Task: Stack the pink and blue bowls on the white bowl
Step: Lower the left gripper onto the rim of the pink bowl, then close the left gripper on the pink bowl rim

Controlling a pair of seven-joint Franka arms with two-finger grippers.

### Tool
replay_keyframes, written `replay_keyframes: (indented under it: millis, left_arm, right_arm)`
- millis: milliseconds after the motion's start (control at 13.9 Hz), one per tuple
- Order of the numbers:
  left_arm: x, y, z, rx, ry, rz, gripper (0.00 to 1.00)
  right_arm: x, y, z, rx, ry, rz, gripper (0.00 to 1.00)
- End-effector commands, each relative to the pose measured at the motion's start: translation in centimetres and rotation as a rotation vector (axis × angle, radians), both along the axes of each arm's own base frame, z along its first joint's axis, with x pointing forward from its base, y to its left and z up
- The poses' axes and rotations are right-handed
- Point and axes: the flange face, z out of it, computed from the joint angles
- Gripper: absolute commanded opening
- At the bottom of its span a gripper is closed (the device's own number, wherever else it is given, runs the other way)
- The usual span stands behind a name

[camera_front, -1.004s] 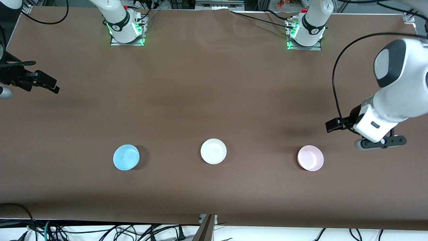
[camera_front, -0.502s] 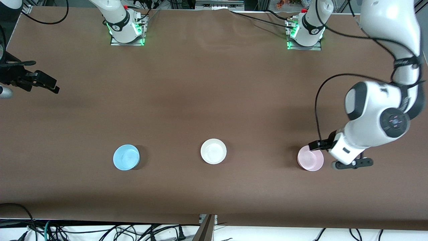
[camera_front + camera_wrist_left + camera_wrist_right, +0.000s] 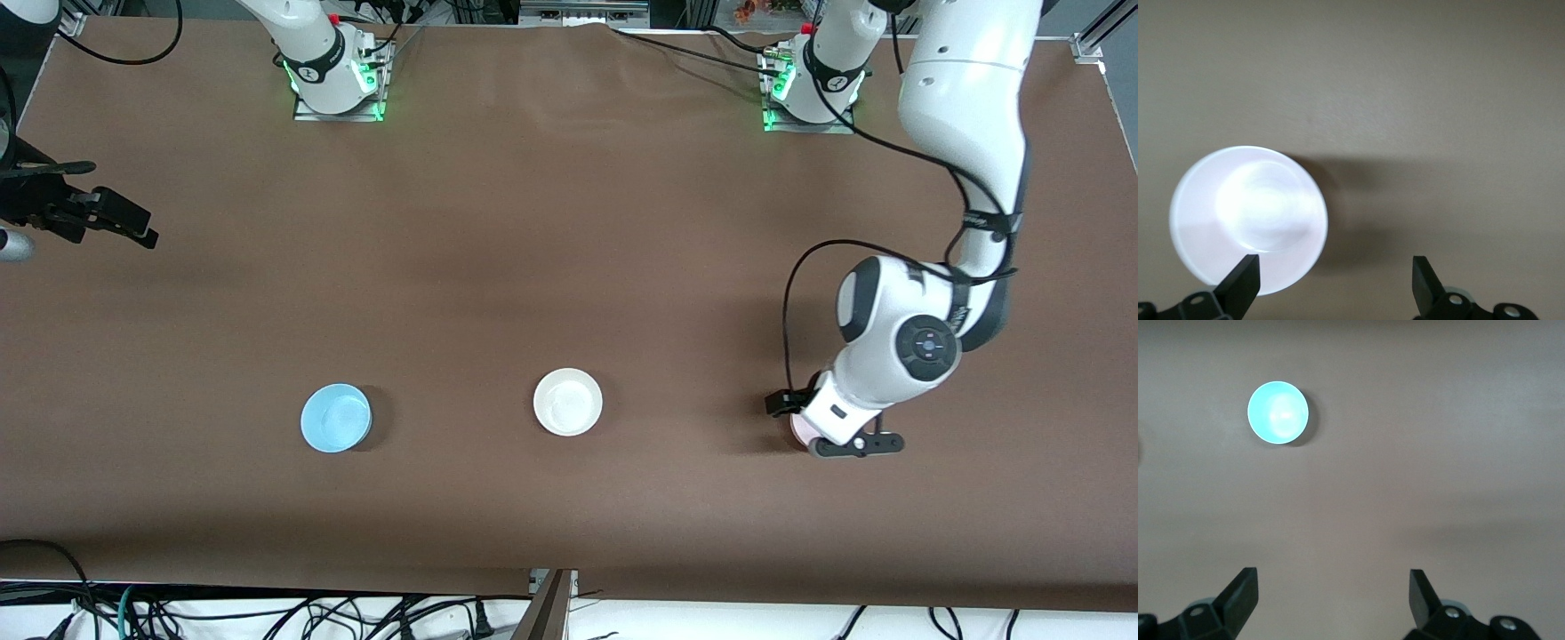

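Under the left tool [image 3: 1331, 283], wide open, empty: pink bowl [image 3: 1248, 220], front-hidden.

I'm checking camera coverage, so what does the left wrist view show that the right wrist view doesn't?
Only the left wrist view shows the pink bowl, close below the open left claw, one finger over its rim. Only the right wrist view shows the blue bowl, well away from the open right claw, which waits at the right arm's end of the table. Both share the bare brown table; neither shows the white bowl.
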Motion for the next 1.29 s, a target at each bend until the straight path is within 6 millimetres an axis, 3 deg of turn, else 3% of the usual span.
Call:
replay_keyframes:
  millis: [0,502,1219]
  left_arm:
    - [-1.0,0.4,-2.1,-0.007,-0.026,0.013,1.00]
    - [-1.5,0.6,-3.8,-0.007,-0.043,0.006,1.00]
    - [-1.7,0.9,-5.4,-0.003,-0.062,-0.030,0.89]
  right_arm:
    - [-0.1,0.2,0.8,0.006,-0.017,-0.010,1.00]
    - [-0.1,0.2,0.8,0.006,-0.015,-0.010,1.00]
    - [-0.4,0.7,0.0,0.000,0.034,0.071,1.00]
